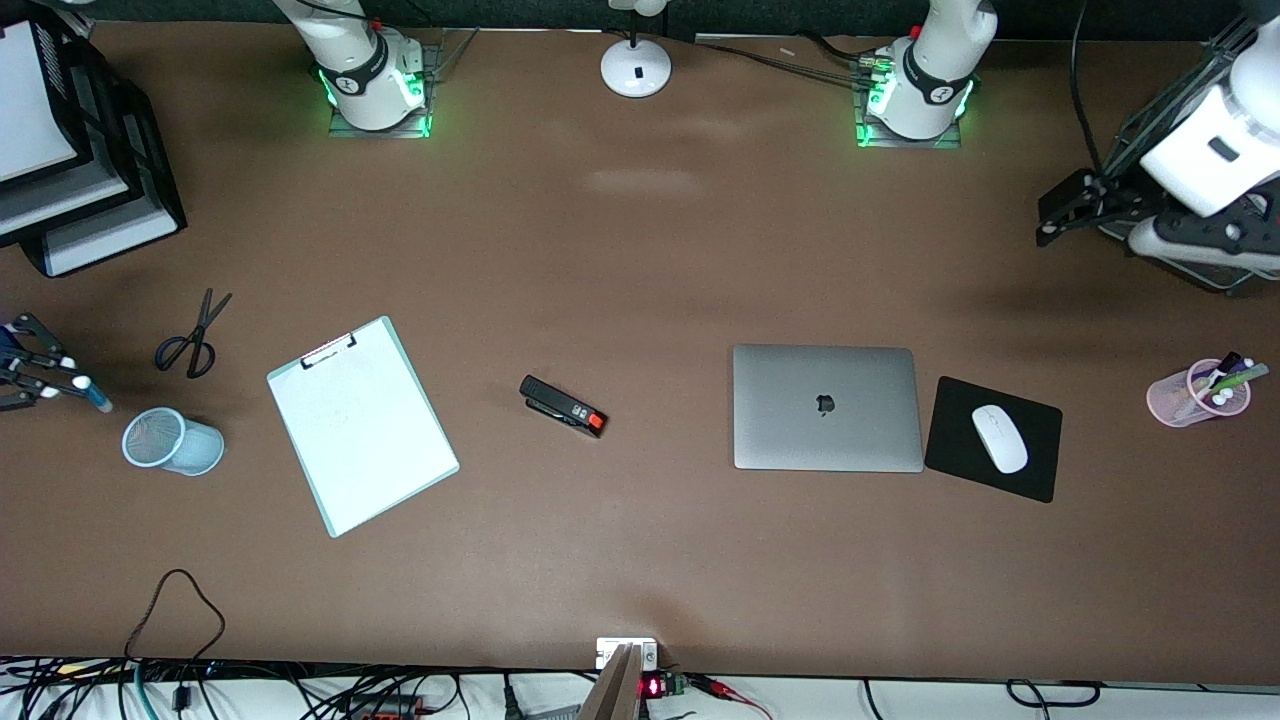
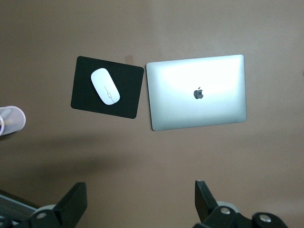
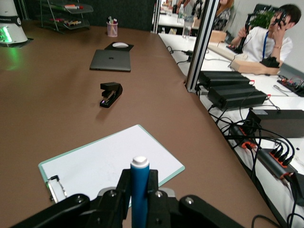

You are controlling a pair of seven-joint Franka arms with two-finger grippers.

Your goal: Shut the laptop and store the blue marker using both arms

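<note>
The laptop (image 1: 826, 407) lies closed and flat on the table (image 1: 640, 250), lid up with the dark apple logo showing, toward the left arm's end. Just beside it, further toward that end, a black mouse pad (image 1: 1030, 462) carries a white mouse (image 1: 999, 438); in the left wrist view the pad's corner comes very close to the laptop's edge. A pink cup (image 1: 1180, 397) of pens stands well apart from the pad, near the table's edge at the left arm's end.

The left end effector (image 1: 1065, 205) hangs in the air over the table's left-arm end, fingers (image 2: 73, 204) spread wide and released, holding nothing.

The right end effector (image 1: 25, 360) hangs in the air near the table's edge at the right arm's end, clenched on the blue marker (image 1: 92, 393). In the right wrist view the marker (image 3: 139, 190) stands between the fingers (image 3: 111, 199) with its white end clear of them. The end effector is above a light blue mesh cup (image 1: 172, 441), which stands upright on the table.

Black scissors (image 1: 190, 340) rest near that cup, farther from the front camera. A clipboard (image 1: 360, 425) with white paper lies tilted between the cup and a black stapler (image 1: 562, 406) with a red end, which sits between the clipboard and the laptop. Black document trays (image 1: 70, 170) stand at the right arm's corner.
</note>
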